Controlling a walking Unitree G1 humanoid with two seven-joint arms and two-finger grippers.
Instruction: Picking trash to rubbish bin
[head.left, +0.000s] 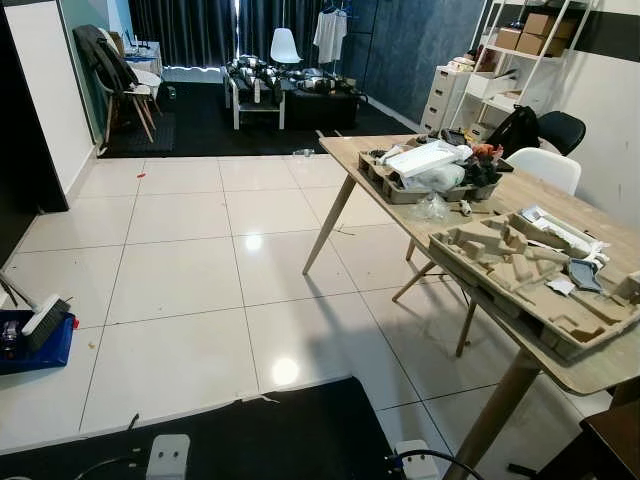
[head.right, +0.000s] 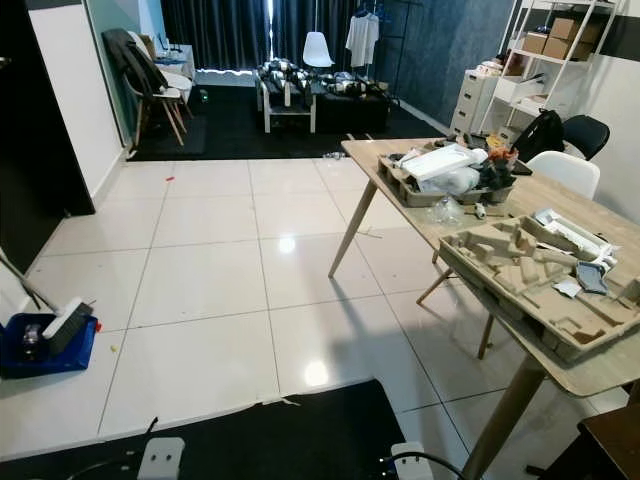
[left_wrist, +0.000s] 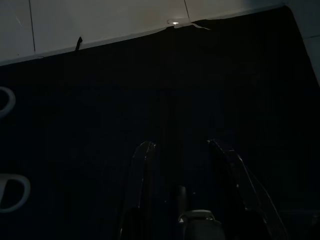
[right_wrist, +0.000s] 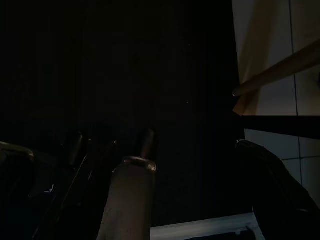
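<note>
left eye view: a crumpled clear plastic bag (head.left: 432, 207) lies on the long wooden table (head.left: 600, 365), between two moulded brown cardboard trays (head.left: 520, 280). my left claw (left_wrist: 182, 150) hangs over the black mat (left_wrist: 100, 100), fingers spread apart; whether my right claw (right_wrist: 195, 145) is spread i cannot tell.

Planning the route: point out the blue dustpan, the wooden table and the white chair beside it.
blue dustpan (head.left: 45, 350): left eye view, its blue rim.
wooden table (head.left: 345, 148): left eye view, bare far corner.
white chair (head.right: 565, 170): right eye view, backrest.

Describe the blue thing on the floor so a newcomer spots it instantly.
Look at the white tiled floor, far left, opposite the wooden table. The blue tray lies by the wall, with a brush resting on it. It is the only blue thing on the tiles.
</note>
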